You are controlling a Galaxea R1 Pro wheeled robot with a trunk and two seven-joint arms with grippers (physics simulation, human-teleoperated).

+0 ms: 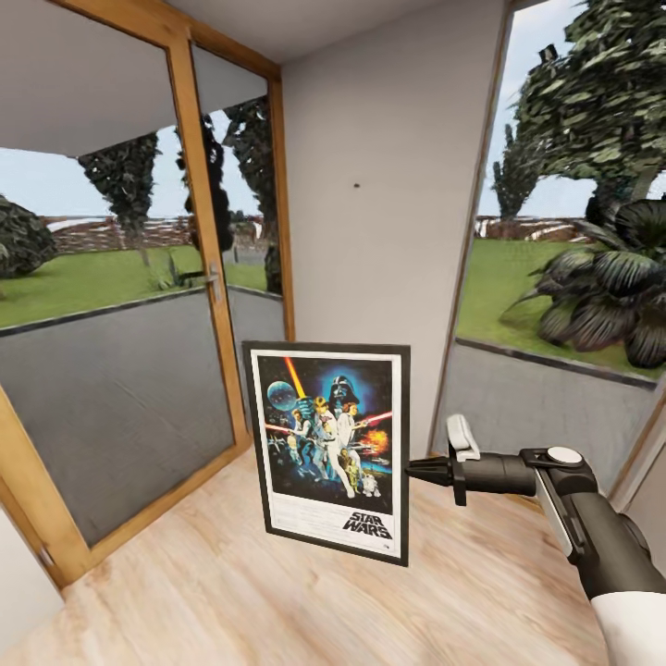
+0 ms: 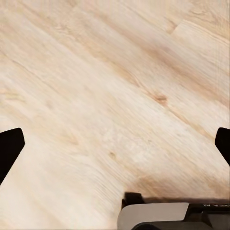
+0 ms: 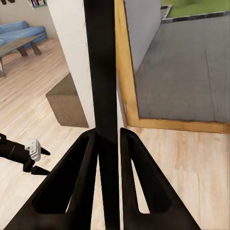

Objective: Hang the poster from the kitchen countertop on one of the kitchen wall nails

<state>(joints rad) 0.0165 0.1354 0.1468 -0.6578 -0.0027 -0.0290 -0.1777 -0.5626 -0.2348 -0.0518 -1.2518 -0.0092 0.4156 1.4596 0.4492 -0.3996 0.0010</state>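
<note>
Carrying step: the right gripper [image 1: 413, 471] fingers clamp the poster [image 1: 328, 449] edge, the left fingers [image 2: 10, 149] seemingly apart, and next it must rise to the wall nail [image 1: 356, 185].

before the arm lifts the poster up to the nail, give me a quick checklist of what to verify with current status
1. Grip on the poster: ok. The right gripper is shut on its right edge; in the right wrist view both fingers flank the black frame.
2. Poster upright, art facing the camera: ok.
3. The wall nail in sight: ok, a dark dot on the pale wall above the poster.
4. Poster level with nail: not ok, it sits well below.
5. Hanger on the poster's back: cannot tell, back is hidden.
6. Left gripper out of the way: ok, open over the wooden floor, holding nothing.
</note>
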